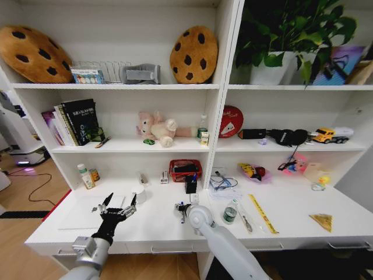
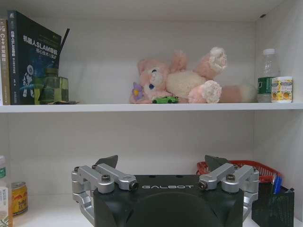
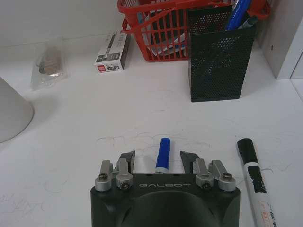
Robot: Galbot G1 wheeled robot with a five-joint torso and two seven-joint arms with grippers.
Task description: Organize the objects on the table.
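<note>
Two markers lie on the table toward its front edge: a blue marker sits between the spread fingers of the right gripper, ungripped, with a black marker just beside it. Behind stands a mesh pen holder. Nearer the table's left end, the left gripper hovers wide open, empty.

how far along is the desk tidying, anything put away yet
Early. Some pens already stand in the black mesh pen holder. In hand: the right gripper is open with a blue marker lying on the table between its fingers, not yet gripped. The left gripper hovers open over the desk. Left: a black marker beside it and the small can.
</note>
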